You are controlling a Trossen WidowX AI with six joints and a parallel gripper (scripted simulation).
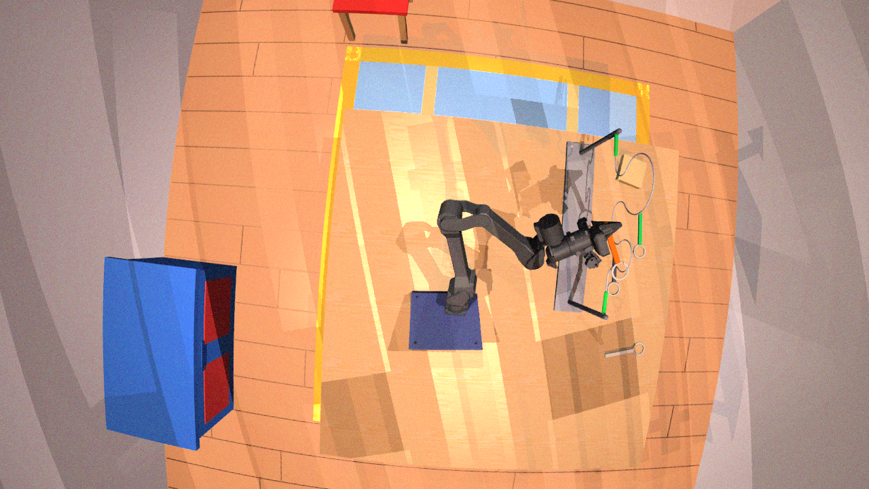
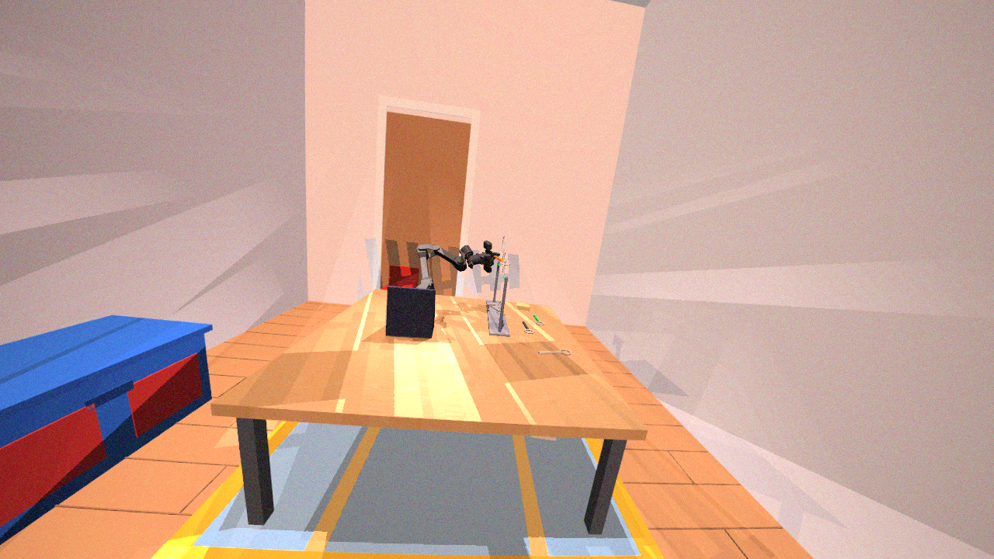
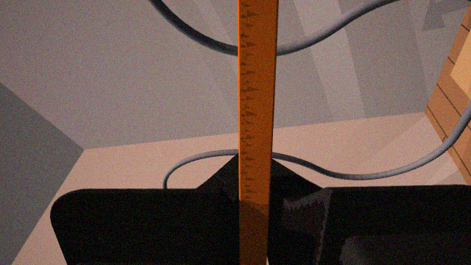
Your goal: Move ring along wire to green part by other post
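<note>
My gripper [image 1: 608,236] [image 2: 495,257] [image 3: 249,160] is shut on the orange handle [image 1: 614,250] [image 2: 499,259] [image 3: 257,92], which runs straight away from the fingers. The ring [image 1: 619,278] at its far end is out of the wrist view. The grey wire [image 1: 654,182] [image 3: 206,38] appears to cross the ring's opening on its lower stretch; any contact is too small to tell. One green part [image 1: 605,302] is by the lower post [image 1: 588,310] [image 2: 503,302], close to the ring. The other green part [image 1: 616,145] is by the upper post [image 1: 600,140] [image 2: 496,281]. My gripper hides some wire.
The grey base [image 1: 572,176] of the posts lies under my arm. On the table lie a green-handled ring tool [image 1: 639,227] [image 2: 536,319], a dark-handled one [image 2: 525,324], a white one [image 1: 620,352] [image 2: 552,352] and a yellow block [image 1: 631,173].
</note>
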